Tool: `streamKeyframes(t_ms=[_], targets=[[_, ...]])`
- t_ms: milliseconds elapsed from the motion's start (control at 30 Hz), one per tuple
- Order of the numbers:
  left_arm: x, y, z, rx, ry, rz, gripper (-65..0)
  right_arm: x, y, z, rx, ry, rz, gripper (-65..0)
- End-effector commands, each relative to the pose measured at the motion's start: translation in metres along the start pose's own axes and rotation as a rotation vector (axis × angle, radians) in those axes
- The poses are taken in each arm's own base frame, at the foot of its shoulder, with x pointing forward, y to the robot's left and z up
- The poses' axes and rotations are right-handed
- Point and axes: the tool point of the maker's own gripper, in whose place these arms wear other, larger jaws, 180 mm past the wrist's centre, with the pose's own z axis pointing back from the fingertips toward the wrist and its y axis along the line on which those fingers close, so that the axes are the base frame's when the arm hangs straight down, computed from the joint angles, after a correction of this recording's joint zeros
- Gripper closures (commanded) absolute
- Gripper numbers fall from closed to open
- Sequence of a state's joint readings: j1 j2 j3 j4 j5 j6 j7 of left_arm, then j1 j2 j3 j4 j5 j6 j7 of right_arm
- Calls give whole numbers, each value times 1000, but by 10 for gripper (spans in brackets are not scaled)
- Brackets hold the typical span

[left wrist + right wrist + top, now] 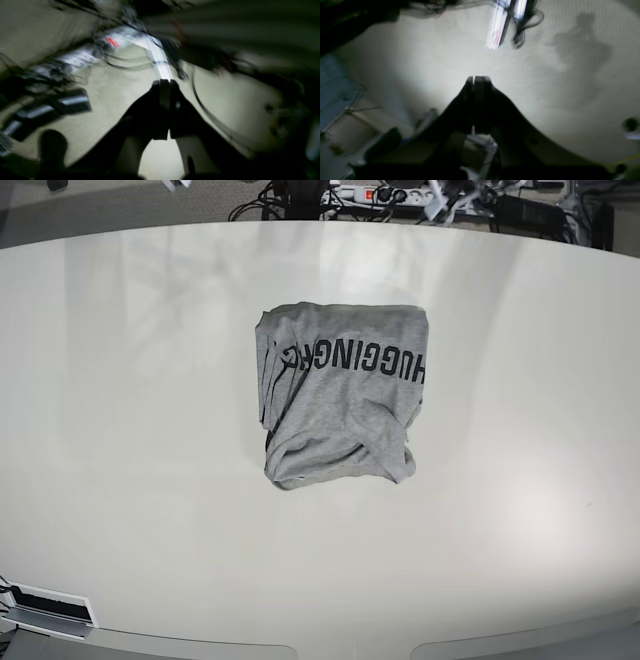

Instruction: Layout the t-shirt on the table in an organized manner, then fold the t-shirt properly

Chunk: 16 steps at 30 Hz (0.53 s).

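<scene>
T-shirt [340, 393]: lies near the middle of the tabletop [120, 430], bunched into a rough square with its lettering face up, so you must spread it before folding.
Left end effector [165, 83]: jaws pressed together, empty; view is blurred, probably aimed at the floor, off the work.
Right end effector [478, 80]: jaws together, empty, moving, off the work.
Base view: neither arm shows, so you have free approach.

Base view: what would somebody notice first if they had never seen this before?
The grey t-shirt bunched in a rumpled square at the middle of the big shiny white table, its black "HUGGING" lettering upside down. In the blurry wrist views, each dark gripper, left and right, has its jaws pressed together, holding nothing.
</scene>
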State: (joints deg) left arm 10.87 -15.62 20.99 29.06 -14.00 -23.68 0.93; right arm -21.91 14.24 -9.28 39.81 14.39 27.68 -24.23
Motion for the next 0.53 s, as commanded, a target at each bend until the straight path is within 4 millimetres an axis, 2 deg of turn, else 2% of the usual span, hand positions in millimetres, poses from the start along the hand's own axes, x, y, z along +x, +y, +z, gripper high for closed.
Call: streamKeyframes(t_ms=[0,100,300,500], targets=[[3,1,-3,25,-17,2,0,5,-1,-2,-25,-8,17,0],[17,0,-12,102,-91,18,0,27,-1,-9,-119,-47,69,0],[23,-27,-23,67,-119,38,0,51,19,-17,-143,-118,144,0],[16,-32,-23,63,-126,103,0,58,27,-18,-110,-143,110,0]])
